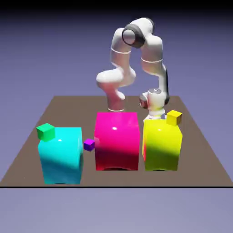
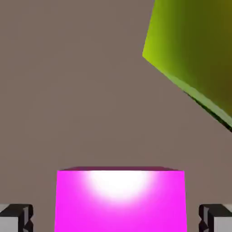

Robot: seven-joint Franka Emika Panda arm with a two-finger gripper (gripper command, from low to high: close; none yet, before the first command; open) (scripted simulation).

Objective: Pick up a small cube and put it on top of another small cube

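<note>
The small cube (image 2: 120, 199) is glossy magenta-pink and fills the bottom middle of the hand view, resting on the brown table. My gripper (image 2: 116, 221) is open around it. One grey fingertip (image 2: 17, 217) shows at the left and the other at the right, each with a gap to the cube's sides. In the exterior view the gripper (image 1: 154, 112) hangs low behind the large yellow block (image 1: 162, 145), which hides the fingertips and the small cube there. Other small cubes are a yellow one (image 1: 174, 118) on the yellow block, a green one (image 1: 45, 132) and a purple one (image 1: 89, 144).
A large cyan block (image 1: 61, 154), a large magenta block (image 1: 116, 141) and the yellow block stand in a row near the table's front edge. The green cube sits on the cyan block's corner. A corner of the yellow block (image 2: 195, 50) looms close in the hand view.
</note>
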